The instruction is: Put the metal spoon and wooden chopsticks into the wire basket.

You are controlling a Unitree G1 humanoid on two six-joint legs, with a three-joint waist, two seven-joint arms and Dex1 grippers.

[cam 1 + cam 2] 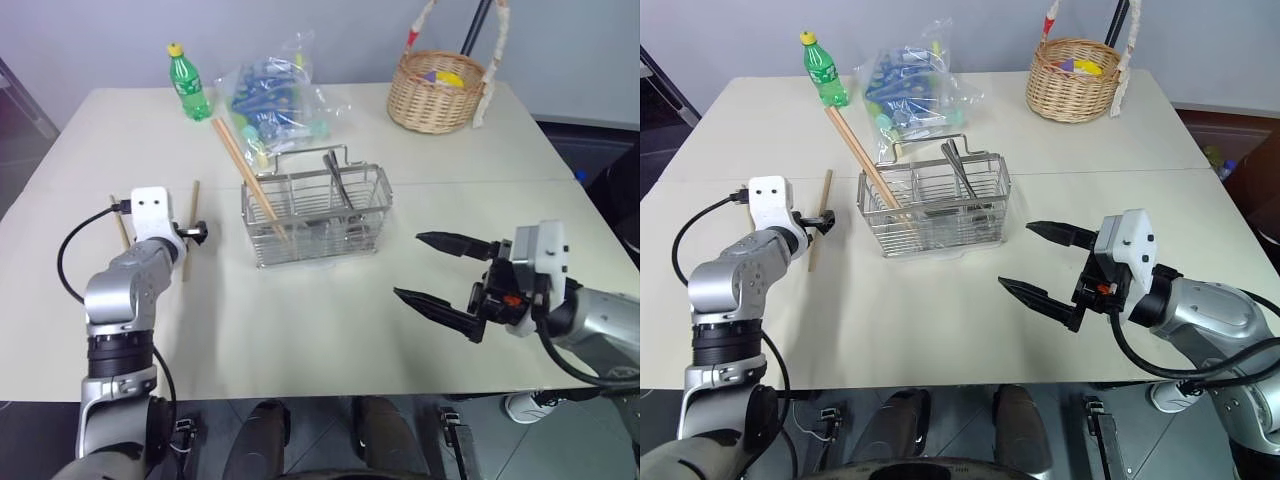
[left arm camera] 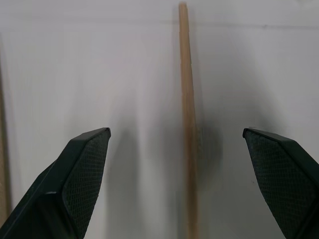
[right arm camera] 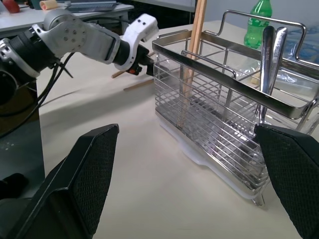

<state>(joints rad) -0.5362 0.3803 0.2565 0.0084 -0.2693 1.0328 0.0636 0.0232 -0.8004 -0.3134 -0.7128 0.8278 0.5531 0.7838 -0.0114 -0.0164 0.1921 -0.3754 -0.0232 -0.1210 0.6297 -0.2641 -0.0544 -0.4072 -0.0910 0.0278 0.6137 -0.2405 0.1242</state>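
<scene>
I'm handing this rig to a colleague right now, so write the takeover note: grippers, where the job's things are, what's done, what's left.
Left gripper: open, holds nothing, poised over a loose chopstick that lies flat on the table between its fingers.
Right gripper: open, holds nothing, hovers to the right of the wire basket.
Done: metal spoon stands in the basket; two wooden chopsticks lean in its left end.
Left: the loose chopstick, plus what looks like another stick on the table, partly hidden behind the left arm. Both need to go into the basket.
</scene>
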